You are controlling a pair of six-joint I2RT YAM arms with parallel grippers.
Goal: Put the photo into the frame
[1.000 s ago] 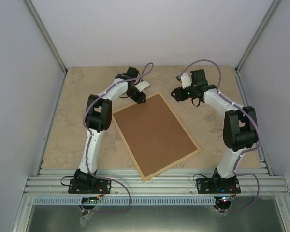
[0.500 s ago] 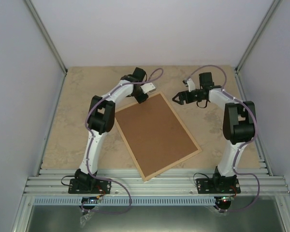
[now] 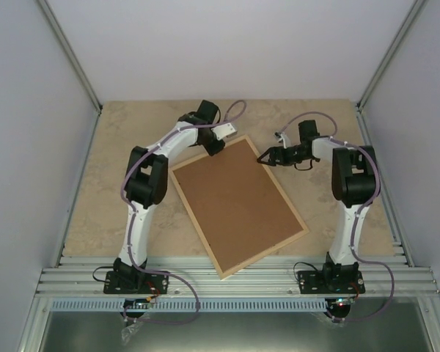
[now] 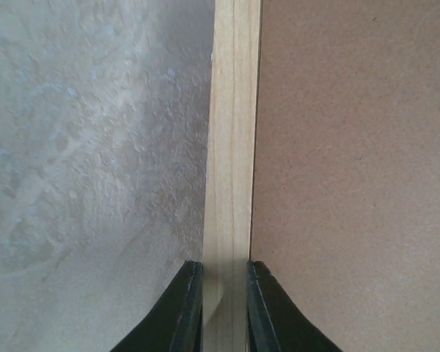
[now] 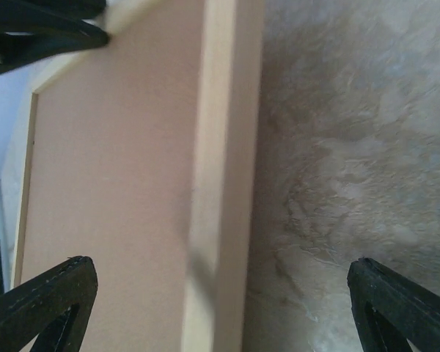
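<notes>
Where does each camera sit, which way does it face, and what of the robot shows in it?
Top external: above and behind the robot, looking down on the table and frame; left arm and right arm show.
Left wrist: close over the frame's far edge; left gripper shut on it.
Right wrist: low beside the frame's right edge; open right gripper straddles it.
Shared: both wrist views show frame, backing panel, table.
</notes>
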